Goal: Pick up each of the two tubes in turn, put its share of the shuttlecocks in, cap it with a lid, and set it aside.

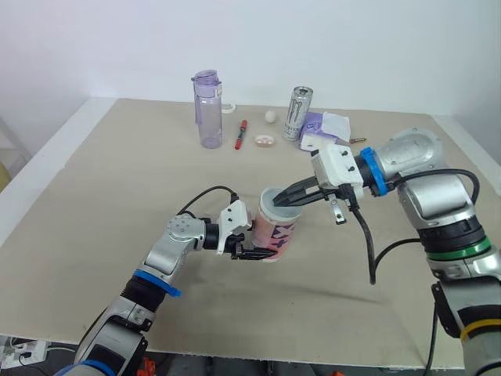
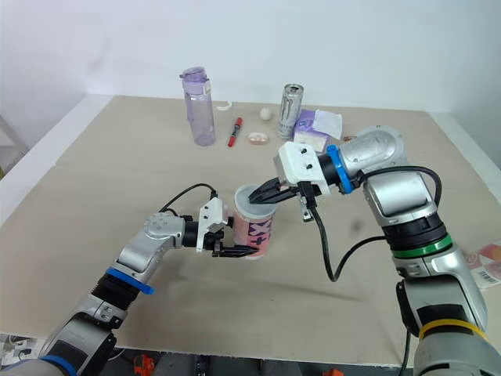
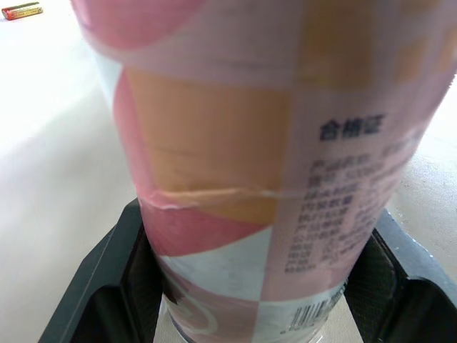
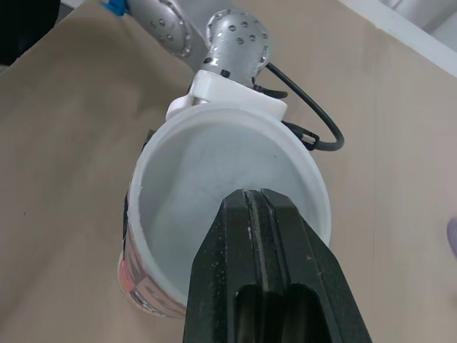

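**Tube clamped, right tips at its mouth**

My left jaws clamp the tube (image 1: 275, 229) low down, with the forearm stretched forward. The right wrist view looks inside it and shows white wall. My right jaws, pressed together, reach across over its mouth.

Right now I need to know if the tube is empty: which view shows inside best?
The right wrist view: it looks into the tube at a bare white inside, partly behind the right gripper. The eye views show its rim and side; the left wrist view shows its printed wall in the left gripper.
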`<state>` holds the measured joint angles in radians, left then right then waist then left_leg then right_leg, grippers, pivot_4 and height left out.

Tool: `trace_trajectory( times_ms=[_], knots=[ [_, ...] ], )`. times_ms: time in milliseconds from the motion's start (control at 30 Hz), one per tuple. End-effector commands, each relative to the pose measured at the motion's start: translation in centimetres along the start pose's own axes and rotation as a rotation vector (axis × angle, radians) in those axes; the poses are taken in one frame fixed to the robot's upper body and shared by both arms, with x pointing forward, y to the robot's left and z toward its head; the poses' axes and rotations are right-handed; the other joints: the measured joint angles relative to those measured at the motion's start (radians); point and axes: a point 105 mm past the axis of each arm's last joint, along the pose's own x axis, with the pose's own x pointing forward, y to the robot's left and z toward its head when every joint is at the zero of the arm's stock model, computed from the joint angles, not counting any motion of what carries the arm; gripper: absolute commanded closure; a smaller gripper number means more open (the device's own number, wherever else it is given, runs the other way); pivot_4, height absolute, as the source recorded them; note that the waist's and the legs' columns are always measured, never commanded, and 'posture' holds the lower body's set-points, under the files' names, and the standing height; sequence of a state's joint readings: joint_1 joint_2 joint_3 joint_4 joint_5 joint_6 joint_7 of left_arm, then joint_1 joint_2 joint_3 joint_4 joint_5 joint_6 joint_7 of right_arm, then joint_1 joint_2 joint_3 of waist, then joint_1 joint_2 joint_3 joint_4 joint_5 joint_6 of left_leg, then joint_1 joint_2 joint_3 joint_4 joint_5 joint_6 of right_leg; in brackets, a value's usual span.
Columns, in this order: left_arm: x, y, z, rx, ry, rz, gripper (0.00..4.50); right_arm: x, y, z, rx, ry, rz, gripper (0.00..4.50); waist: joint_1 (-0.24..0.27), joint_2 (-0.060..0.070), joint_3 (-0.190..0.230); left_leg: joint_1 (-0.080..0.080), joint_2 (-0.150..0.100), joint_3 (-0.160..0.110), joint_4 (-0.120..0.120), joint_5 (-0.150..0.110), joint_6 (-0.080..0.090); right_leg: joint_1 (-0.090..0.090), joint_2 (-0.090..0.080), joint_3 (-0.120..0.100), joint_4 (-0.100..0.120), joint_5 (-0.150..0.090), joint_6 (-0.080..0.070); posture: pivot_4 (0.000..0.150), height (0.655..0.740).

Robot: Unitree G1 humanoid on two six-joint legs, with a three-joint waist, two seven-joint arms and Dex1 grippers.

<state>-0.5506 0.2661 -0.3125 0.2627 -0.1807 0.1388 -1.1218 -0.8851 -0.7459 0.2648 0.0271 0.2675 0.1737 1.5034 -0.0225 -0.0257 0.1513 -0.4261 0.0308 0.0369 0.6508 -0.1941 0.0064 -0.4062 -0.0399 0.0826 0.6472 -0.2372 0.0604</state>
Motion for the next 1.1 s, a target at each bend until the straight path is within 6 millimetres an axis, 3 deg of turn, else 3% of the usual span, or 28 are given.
trace_trajectory(
  times_ms=[33,467,1100],
  knots=[
    [-0.5,0.3,-2.1,-0.064,0.075,0.030,1.38,2.4,1.7,-1.4,0.038,0.065,0.157,4.42,0.000,0.001,0.000,0.000,0.000,0.000,0.000,0.000,0.000,0.000,0.000,0.000,0.000,0.000,0.000,0.150,0.7400],
    [-0.5,0.4,-2.1,-0.068,0.077,0.035,1.38,2.9,2.4,-0.8,-0.107,0.117,0.295,4.42,0.000,0.000,-0.002,0.002,0.000,0.001,-0.001,-0.001,-0.001,0.000,-0.004,0.000,-0.001,0.000,0.000,0.150,0.7400],
    [-0.3,0.5,-2.2,-0.069,0.080,0.038,1.38,3.1,3.1,-1.8,-0.274,0.247,0.437,4.42,0.000,-0.002,-0.004,0.003,-0.002,0.002,-0.010,0.000,-0.001,0.000,-0.008,-0.002,-0.004,-0.002,-0.003,0.150,0.7400]
  ],
)
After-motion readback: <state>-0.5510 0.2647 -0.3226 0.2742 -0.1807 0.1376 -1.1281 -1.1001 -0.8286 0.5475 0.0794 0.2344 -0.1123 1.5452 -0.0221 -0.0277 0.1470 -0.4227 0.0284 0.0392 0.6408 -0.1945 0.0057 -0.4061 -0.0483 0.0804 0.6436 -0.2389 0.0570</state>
